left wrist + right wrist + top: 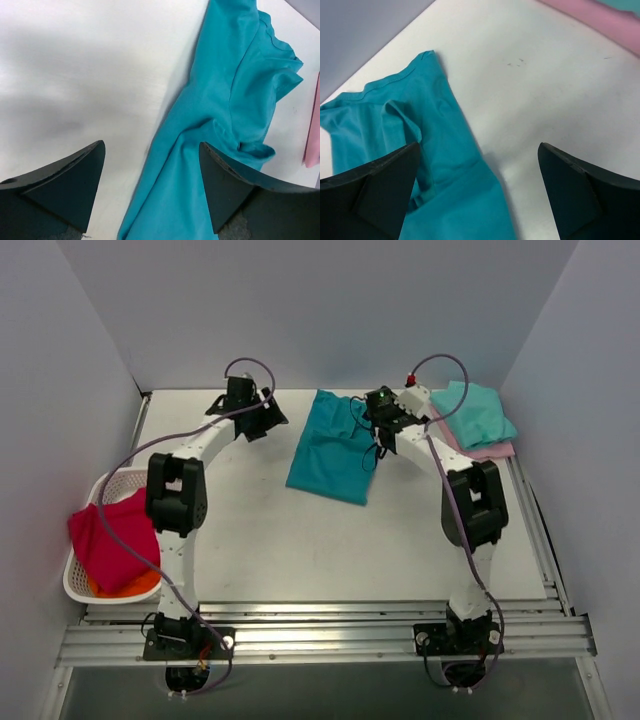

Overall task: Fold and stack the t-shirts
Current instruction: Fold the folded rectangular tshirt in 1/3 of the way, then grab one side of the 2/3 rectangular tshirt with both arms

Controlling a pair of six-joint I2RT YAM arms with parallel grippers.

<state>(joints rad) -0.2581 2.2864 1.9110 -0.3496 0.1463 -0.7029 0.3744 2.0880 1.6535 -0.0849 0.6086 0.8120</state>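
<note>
While left gripper [151,145], right gripper [479,145] hover jaws apart, I count three shirts: teal t-shirt [333,447], mint t-shirt [478,412] atop pink t-shirt [492,452].

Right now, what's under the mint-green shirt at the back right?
The mint-green shirt lies on a pale pink shirt; only the pink one's left and near edges show. The rest is covered.

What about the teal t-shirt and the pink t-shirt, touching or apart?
Apart. The right wrist view shows a broad strip of bare white table between the teal t-shirt and the pink t-shirt.
</note>
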